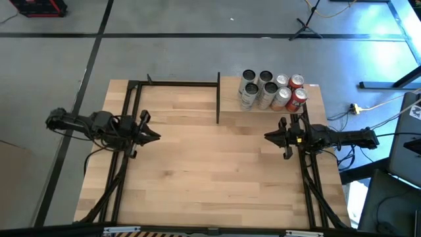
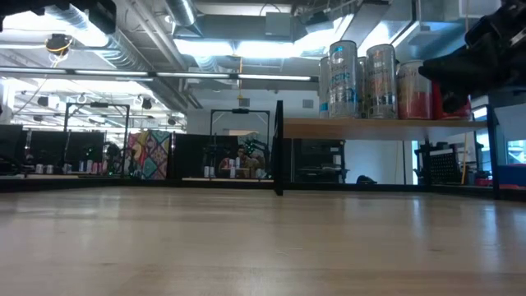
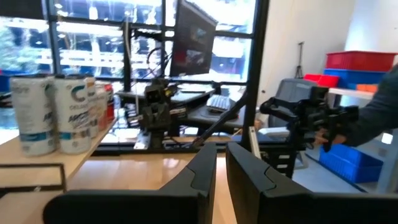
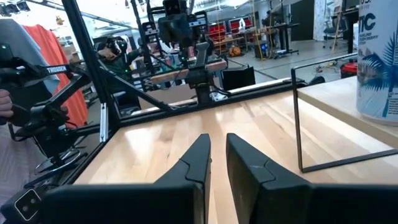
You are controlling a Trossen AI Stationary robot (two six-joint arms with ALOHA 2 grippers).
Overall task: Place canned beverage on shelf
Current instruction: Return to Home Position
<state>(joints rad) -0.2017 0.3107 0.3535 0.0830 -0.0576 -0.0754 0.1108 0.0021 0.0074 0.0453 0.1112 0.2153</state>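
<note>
From overhead I count eight cans in two rows along the near edge of the shelf, with the red ones at the right arm's end. The low view shows me that the shelf sits raised above the worktop, with the cans upright on it. My right hand hovers just off the shelf's near edge, and my left hand is well apart from it. Both are level, point toward each other, and are clenched on nothing.
</note>
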